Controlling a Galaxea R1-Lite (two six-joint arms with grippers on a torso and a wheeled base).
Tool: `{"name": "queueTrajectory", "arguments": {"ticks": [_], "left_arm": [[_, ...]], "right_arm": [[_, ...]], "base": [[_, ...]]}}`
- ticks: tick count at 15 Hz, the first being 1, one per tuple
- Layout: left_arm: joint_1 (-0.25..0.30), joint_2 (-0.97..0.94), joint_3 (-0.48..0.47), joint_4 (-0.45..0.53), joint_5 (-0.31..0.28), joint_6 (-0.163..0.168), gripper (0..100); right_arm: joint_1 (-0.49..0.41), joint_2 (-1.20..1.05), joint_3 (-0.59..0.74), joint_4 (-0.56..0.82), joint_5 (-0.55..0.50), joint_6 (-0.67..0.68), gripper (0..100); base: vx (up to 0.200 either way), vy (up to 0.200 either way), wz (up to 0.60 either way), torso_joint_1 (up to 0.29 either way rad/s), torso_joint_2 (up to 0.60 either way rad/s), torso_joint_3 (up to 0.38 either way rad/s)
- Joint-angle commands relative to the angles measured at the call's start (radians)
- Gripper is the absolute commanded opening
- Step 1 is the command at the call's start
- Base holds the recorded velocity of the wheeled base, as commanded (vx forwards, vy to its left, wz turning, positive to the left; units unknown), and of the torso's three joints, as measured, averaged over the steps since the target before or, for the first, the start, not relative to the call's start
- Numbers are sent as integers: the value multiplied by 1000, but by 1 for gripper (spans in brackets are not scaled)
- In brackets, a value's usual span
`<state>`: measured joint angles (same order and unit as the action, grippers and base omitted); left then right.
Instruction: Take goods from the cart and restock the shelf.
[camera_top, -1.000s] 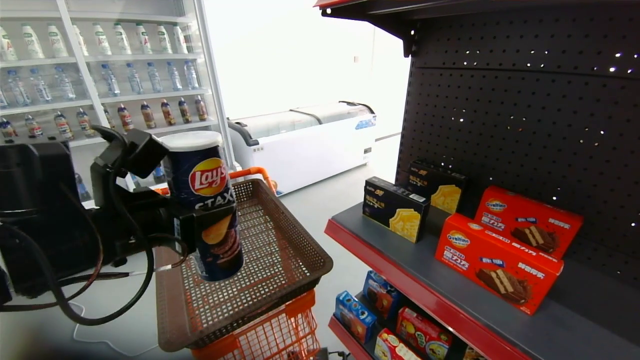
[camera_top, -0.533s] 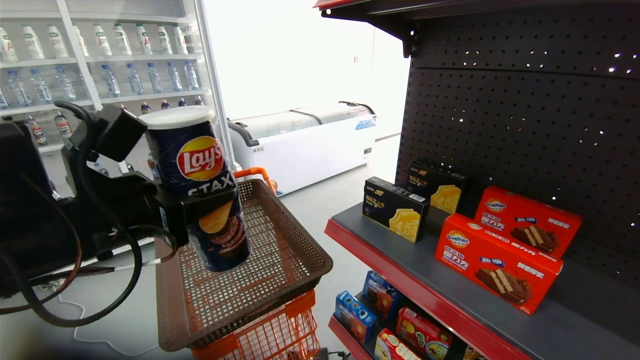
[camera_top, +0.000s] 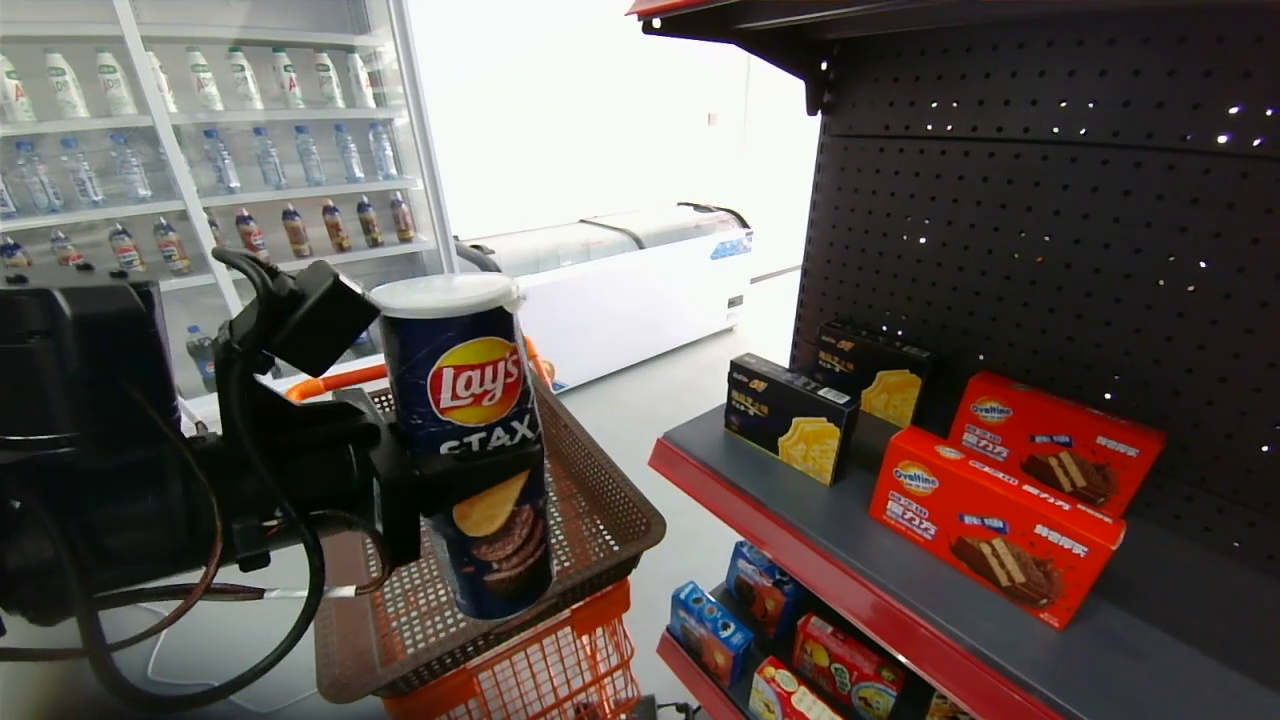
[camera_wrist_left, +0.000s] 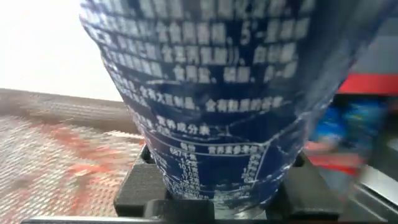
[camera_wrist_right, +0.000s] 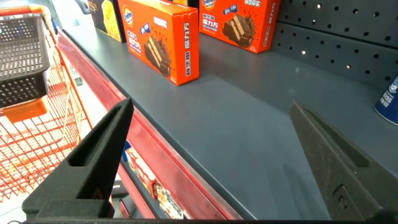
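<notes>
One chip can (camera_top: 470, 380) tight in left hand (camera_top: 455, 478); right hand (camera_wrist_right: 211, 109) agape by shelf (camera_wrist_right: 261, 81).

It was a shop, a small grocery by the look of it. At ten o'clock stood a glass-fronted cooler (camera_top: 150, 120) with rows of bottles (camera_top: 300, 155) ranked by kind. A white chest freezer (camera_top: 620, 290) sat at twelve o'clock. From two to four o'clock ran a red-edged retail shelf (camera_top: 1150, 650) backed by black pegboard (camera_top: 1050, 250), faced with orange boxes (camera_top: 995, 525) and black boxes (camera_top: 790, 415), and more packets (camera_top: 770, 640) lay on the tier below. An orange wire cart (camera_top: 560, 670) carrying a brown basket (camera_top: 610, 510) stood at six o'clock.
</notes>
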<state>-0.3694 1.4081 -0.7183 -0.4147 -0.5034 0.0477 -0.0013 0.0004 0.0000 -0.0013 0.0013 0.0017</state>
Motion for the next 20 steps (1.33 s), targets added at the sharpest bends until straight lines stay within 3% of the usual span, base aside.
{"name": "queueTrajectory", "arguments": {"ticks": [1, 3, 5, 7, 11, 16, 20], "left_arm": [[-6, -4, 0, 28, -67, -5, 0], [-6, -29, -26, 114, -119, -5, 0], [4, -29, -70, 132, -181, -3, 0], [38, -18, -84, 126, -185, -2, 0], [36, -8, -67, 129, -221, 8, 0], [41, -1, -52, 132, -224, 8, 0], [36, 2, -53, 131, -224, 8, 0]], "right_arm": [[0, 0, 0, 0, 0, 0, 100], [0, 0, 0, 0, 0, 0, 100], [0, 0, 0, 0, 0, 0, 100], [0, 0, 0, 0, 0, 0, 100], [0, 0, 0, 0, 0, 0, 100], [0, 0, 0, 0, 0, 0, 100], [0, 0, 0, 0, 0, 0, 100]], "base": [[0, 0, 0, 0, 0, 0], [0, 0, 0, 0, 0, 0], [0, 0, 0, 0, 0, 0], [0, 0, 0, 0, 0, 0], [0, 0, 0, 0, 0, 0], [0, 0, 0, 0, 0, 0], [0, 0, -600, 0, 1, 2]]}}
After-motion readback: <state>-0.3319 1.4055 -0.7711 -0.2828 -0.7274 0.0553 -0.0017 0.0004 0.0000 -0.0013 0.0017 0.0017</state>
